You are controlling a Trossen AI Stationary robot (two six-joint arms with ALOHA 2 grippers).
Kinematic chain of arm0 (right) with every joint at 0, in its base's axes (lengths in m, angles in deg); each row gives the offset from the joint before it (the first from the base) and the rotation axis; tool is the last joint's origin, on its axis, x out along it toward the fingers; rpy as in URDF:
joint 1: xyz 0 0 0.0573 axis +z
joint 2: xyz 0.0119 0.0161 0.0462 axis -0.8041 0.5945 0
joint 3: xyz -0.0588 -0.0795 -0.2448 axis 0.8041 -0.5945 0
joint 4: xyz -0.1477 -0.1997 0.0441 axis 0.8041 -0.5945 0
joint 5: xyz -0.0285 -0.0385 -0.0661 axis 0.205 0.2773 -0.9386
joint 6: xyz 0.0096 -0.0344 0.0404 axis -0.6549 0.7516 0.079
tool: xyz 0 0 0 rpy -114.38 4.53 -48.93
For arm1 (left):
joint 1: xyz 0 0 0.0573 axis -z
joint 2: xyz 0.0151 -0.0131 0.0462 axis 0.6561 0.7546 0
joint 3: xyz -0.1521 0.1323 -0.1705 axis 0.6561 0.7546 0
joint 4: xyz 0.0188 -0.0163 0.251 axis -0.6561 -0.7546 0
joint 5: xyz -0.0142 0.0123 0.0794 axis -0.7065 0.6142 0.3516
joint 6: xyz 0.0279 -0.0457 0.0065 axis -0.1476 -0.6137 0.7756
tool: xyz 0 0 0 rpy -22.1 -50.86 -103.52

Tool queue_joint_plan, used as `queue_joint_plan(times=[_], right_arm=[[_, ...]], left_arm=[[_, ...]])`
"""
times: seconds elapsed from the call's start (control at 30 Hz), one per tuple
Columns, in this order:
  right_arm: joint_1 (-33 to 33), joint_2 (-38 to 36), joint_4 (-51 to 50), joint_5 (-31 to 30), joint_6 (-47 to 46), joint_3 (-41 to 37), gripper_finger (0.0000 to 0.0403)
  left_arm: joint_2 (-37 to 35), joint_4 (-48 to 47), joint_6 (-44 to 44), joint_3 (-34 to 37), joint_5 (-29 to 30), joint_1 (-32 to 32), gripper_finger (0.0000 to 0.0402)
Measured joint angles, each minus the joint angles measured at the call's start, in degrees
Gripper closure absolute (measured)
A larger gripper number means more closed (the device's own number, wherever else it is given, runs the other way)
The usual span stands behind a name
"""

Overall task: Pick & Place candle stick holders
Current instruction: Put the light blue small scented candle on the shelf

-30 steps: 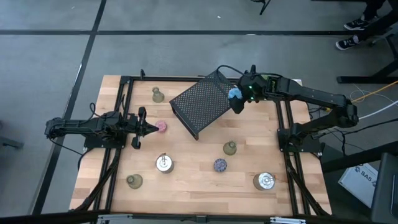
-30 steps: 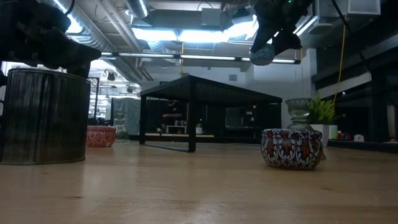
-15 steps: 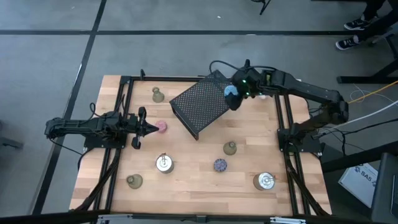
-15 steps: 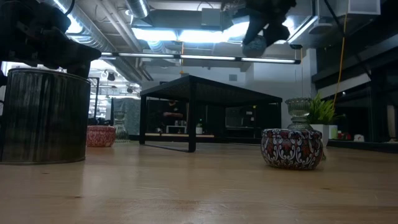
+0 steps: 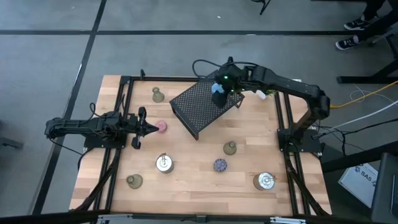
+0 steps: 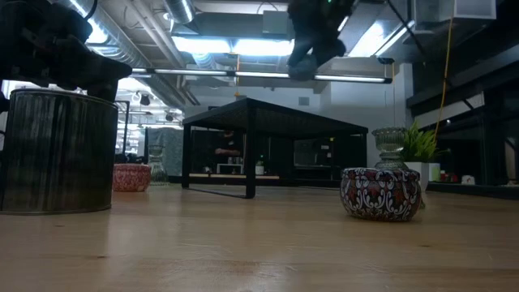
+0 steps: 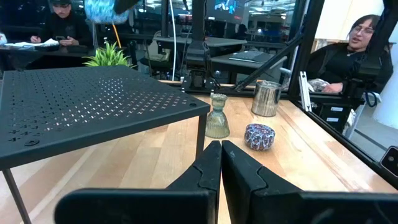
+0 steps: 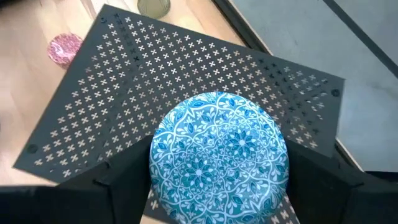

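Non-task items you've got in view: wooden bench (image 5: 193, 180) with a black frame on a grey floor (image 5: 50, 50). Black mesh rack (image 5: 202, 107) sits on the bench's far half, turned at an angle to the edges; in the low view it reads as a small dark table (image 6: 272, 122). Green plant (image 7: 109, 57) beyond the rack. Two people seated past the bench: one at a desk (image 7: 59, 25), one on the other side (image 7: 354, 46).

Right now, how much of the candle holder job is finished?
Nothing sits on the black rack yet. The right hand holds the blue holder in the air above it. The left hand waits, shut, beside the pink holder. The other holders are on the table.
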Motion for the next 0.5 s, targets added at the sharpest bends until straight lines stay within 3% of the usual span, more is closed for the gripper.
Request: queue_joint_plan(times=[0.5], right_arm=[[-0.5,8.7,5.6,0.0,0.0,0.0,0.0094]], left_arm=[[0.0,0.0,0.0,0.0,0.0,0.0,0.0395]])
